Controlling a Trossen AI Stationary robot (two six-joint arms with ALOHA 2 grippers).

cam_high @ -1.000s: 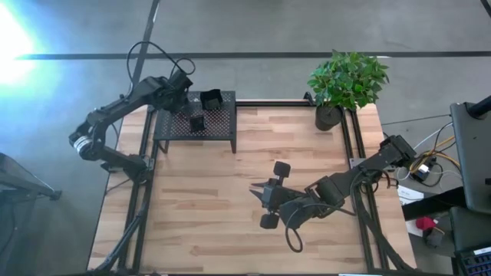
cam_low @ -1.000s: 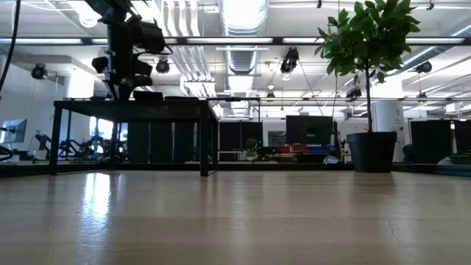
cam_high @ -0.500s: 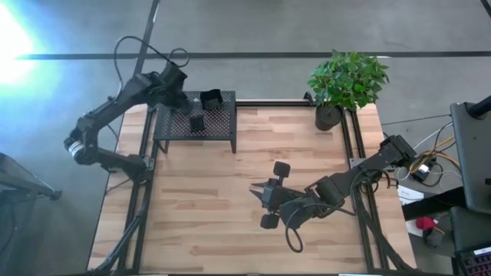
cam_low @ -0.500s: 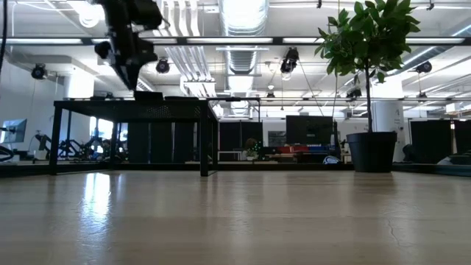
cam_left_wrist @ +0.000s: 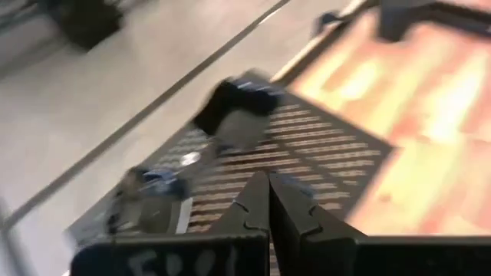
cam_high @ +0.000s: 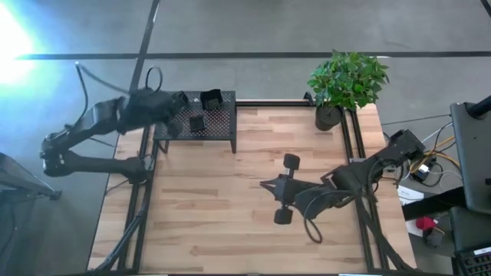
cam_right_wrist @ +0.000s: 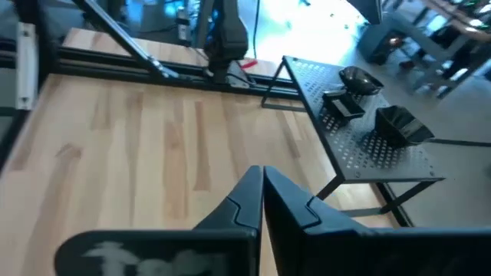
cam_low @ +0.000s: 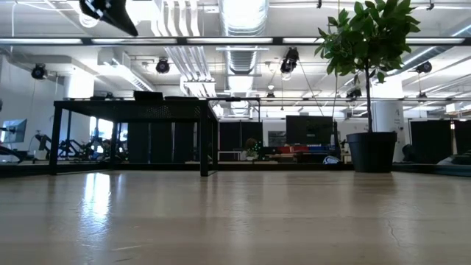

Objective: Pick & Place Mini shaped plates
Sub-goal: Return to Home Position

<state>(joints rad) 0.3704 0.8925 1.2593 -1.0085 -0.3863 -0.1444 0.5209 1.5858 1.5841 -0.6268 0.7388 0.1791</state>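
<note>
Nearest, across the lower half of the high view, the wooden table (cam_high: 199, 222) carries no dish. The right gripper (cam_high: 265, 185) hangs over its middle, a little right of centre in the frame, its two fingers pressed together on nothing and pointing toward the frame's left. Farther back, in the upper left of the high view, the black perforated stand (cam_high: 221, 130) sits at the table's far corner. Every one of the mini shaped plates (cam_right_wrist: 343, 107) that I can see is on its top; the right wrist view shows three small dark groups there, apart from one another. The left gripper (cam_left_wrist: 268, 180) is at the stand's left edge, raised above the top and touching no plate, its fingers together and empty. In the low view only a dark tip of it shows at the frame's upper left, well above the stand. At the upper right of the high view the plant (cam_high: 347, 77) in its pot (cam_high: 328, 117) stands clear of both arms. With nothing held, the placing looks finished, and I judge the step in hand to be the return to rest. The next move calls for the left arm to rise clear of the stand without brushing the piles and then fold back, while the right arm needs only to draw back over open wood.
</note>
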